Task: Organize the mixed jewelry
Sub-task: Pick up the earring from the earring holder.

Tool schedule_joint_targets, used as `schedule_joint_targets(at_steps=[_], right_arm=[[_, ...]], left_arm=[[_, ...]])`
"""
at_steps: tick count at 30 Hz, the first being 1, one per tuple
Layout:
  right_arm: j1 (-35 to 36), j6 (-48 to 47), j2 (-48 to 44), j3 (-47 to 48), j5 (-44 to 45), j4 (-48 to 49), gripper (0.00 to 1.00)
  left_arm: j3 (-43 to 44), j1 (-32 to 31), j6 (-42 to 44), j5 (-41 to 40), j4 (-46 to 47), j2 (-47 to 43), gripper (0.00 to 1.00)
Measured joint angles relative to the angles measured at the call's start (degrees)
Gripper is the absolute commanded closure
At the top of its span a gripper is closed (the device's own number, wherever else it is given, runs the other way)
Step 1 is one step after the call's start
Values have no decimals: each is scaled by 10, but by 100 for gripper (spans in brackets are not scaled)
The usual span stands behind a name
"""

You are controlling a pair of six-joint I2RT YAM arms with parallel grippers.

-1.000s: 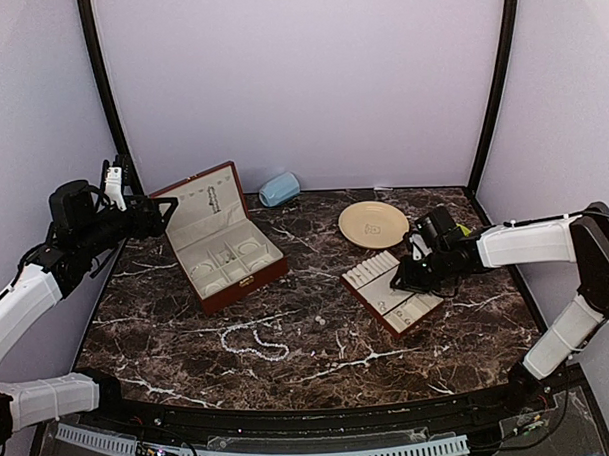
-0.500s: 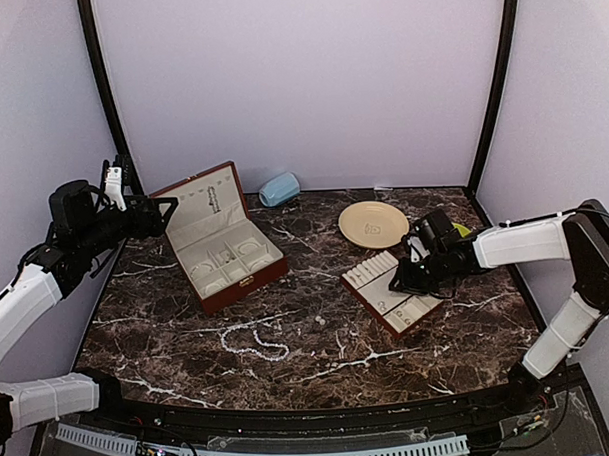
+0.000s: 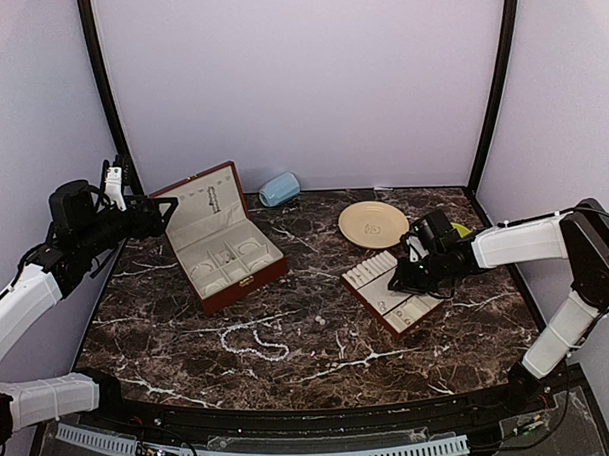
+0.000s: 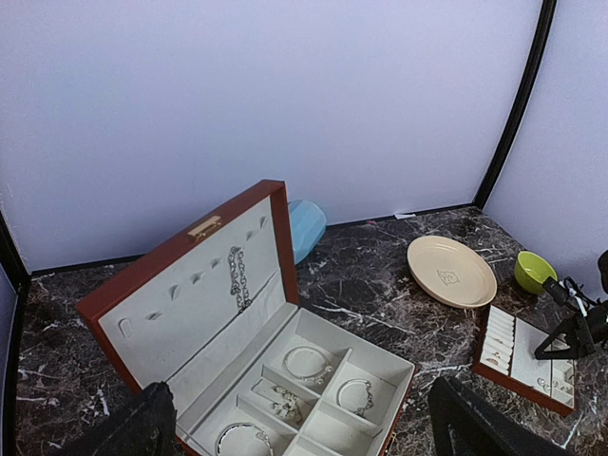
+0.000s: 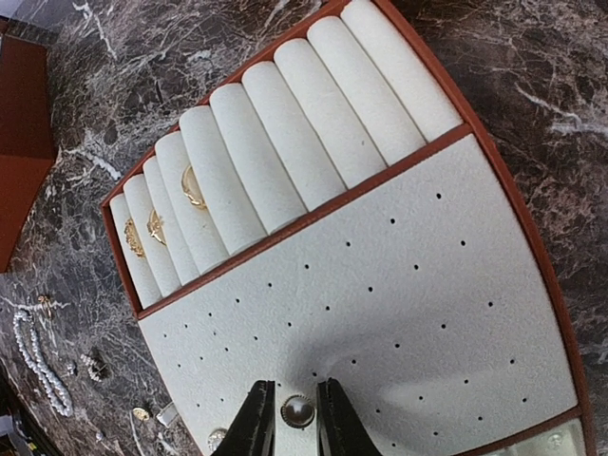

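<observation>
At far left, left gripper (image 3: 170, 215) hangs off the surface (image 3: 438, 333) edge, above and left of the box (image 3: 225, 253), jaws spread wide with nothing between them. Box is open, lid tilted back. A chain (image 4: 237, 277) hangs on the lid lining and bracelets (image 4: 306, 364) lie in the compartments. Blue object (image 3: 279, 189) sits behind the box at the back wall.

Centre front: pearl strand (image 3: 250, 342) lies loose on the bare surface, in front of the box. A few small silvery pieces (image 3: 319, 320) sit just right of it, apart from the strand.

Right of centre: plate (image 3: 372, 224) at the back, tray (image 3: 392, 290) in front of it. Green bowl (image 4: 535, 271) is right of the plate, mostly hidden by the arm in the top view.

Right gripper (image 5: 290, 423) is down over the tray's perforated panel. Jaws are narrow, not yet closed on a pearl stud (image 5: 297, 410) that sits at the panel face. Gold rings (image 5: 193, 187) sit in the slots at the far left end of the tray's roll section, and the other rolls are bare. Can't tell if the stud's post is in a hole.
</observation>
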Motion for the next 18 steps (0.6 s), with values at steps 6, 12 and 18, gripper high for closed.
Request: schedule_joint_targets(at_steps=[6,12,18], right_arm=[[2,-7,0,1,10,-4,83],[18,-17,0,12,43,-27,83],[38,-28,10,33,82,-57,83]], left_arm=[[0,0,0,0,0,0,4],[0,0,0,0,0,0,5],[0,0,0,0,0,0,4]])
